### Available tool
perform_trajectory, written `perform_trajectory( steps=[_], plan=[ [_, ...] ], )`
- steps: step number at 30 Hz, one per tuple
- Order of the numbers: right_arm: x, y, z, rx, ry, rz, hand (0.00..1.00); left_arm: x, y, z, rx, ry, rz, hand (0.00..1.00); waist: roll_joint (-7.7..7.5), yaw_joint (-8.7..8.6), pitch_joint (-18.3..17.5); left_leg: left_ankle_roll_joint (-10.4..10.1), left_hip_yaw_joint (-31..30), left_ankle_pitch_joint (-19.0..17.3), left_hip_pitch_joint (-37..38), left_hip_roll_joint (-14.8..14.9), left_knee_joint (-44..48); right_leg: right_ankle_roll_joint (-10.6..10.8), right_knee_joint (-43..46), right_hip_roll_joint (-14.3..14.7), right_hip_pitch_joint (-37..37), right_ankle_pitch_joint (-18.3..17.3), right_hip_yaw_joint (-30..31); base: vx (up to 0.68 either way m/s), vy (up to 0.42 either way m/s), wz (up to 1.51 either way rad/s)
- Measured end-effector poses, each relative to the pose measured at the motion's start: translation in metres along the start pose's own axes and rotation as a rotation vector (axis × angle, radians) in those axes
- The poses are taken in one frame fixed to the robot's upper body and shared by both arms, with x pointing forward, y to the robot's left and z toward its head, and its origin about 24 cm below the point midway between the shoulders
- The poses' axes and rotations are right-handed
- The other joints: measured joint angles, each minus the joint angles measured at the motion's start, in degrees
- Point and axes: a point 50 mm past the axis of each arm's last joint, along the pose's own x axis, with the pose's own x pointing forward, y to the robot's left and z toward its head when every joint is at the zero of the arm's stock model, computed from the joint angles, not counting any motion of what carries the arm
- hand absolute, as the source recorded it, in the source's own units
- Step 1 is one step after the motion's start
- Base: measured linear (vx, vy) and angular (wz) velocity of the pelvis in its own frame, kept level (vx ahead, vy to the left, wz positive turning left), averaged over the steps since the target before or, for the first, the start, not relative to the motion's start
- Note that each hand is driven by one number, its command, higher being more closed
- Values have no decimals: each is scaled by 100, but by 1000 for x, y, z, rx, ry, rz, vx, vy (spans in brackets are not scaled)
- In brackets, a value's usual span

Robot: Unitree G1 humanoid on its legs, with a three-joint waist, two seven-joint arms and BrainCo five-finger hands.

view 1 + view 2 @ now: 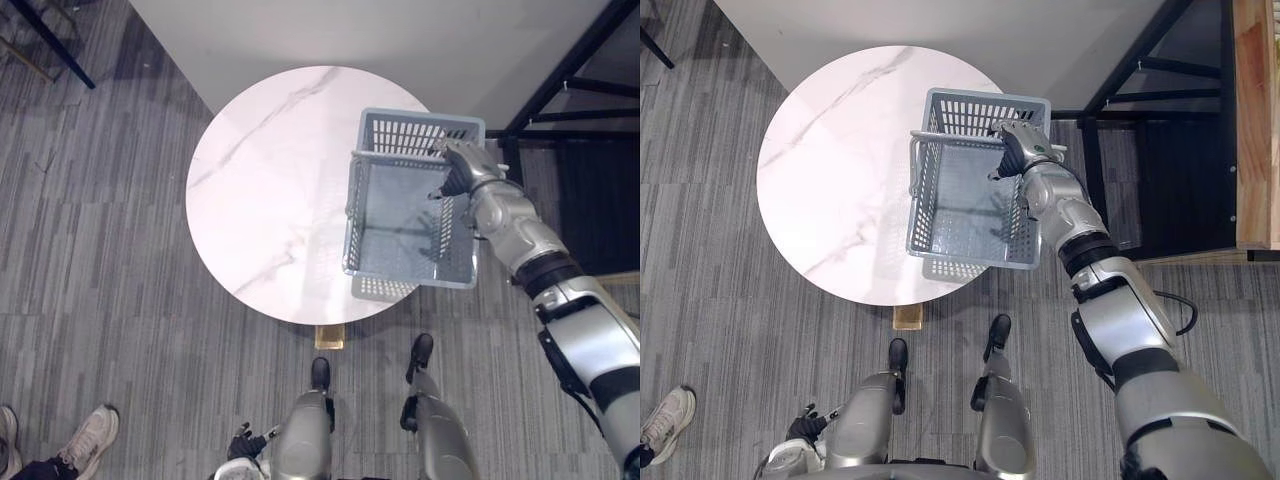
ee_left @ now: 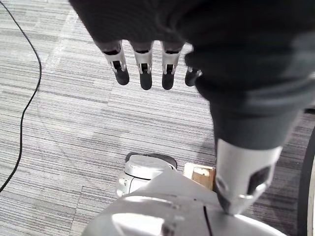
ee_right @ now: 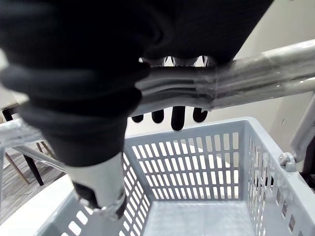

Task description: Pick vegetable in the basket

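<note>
Currently the right hand (image 1: 466,165) is closing around a metal handle (image 3: 236,81) of the empty basket (image 1: 410,131), probably to steady or carry it over the table's (image 1: 270,190) right edge. The left hand (image 2: 143,69) hangs beside my body, fingers straight.

One grey plastic basket (image 1: 410,205), one round white marble table (image 1: 270,190), one gold-coloured metal table foot

Right arm (image 1: 1110,310), 4 o'clock: I see silver-grey shells, black bands.
Left hand (image 2: 143,64): silver fingers, dark tips, dark ribbed cover.
</note>
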Motion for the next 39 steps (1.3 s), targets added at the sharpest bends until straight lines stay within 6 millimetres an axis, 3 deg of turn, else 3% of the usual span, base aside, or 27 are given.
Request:
perform_trajectory(
  steps=[11, 18, 22, 24, 28, 32, 35, 39],
  plan=[
    [-1, 8, -10, -57, 46, 27, 100, 1, -2, 3, 9, -9, -7, 0, -1, 126, 1, -18, -77, 26, 24, -10, -33, 0, -5, -11, 56, 0, -93, 8, 0, 3],
    [-12, 25, -27, -68, 90, 81, 100, 1, -4, 6, 33, -16, -20, 0, -9, 263, 1, -26, -114, 58, 262, -28, -126, 2, -15, -27, 280, -2, -123, 5, 0, 2],
    [-23, 40, -23, -79, 39, 154, 100, 1, -3, 6, 49, -17, -25, 0, -65, 253, -13, -37, -62, 87, 472, -16, -235, 5, -18, -12, 410, -4, -76, 14, -4, -7],
    [-32, 52, -14, -96, -25, 194, 100, 2, -2, 5, 44, -6, -27, 0, -123, 226, -48, -36, -7, 89, 582, -14, -303, 5, -18, -2, 444, -4, -17, 29, 0, -14],
    [-66, 90, 10, -96, -214, 359, 100, 0, 16, -6, 47, 33, 6, 0, -387, -35, -299, -37, 74, 88, 744, 3, -372, 7, -23, 19, 532, -4, 63, 36, 1, -10],
    [-111, 117, 11, -115, -346, 553, 100, -3, 28, -17, 63, 72, 27, 0, -559, -88, -697, -39, 158, 82, 893, 2, -411, 10, -28, 21, 612, -5, 152, 18, 3, -10],
    [-136, 119, 8, -72, -391, 625, 100, -5, 34, -27, 67, 105, 41, 0, -645, -117, -917, -45, 229, 76, 987, 9, -405, 47, -30, 22, 671, -33, 237, -19, -14, -11],
    [-163, 122, 4, 12, -416, 704, 100, -11, 40, -43, 66, 151, 42, 0, -615, -230, -1230, -115, 347, -3, 1021, 83, -400, 96, -37, 57, 689, -164, 370, -54, -35, -15]
  ],
)
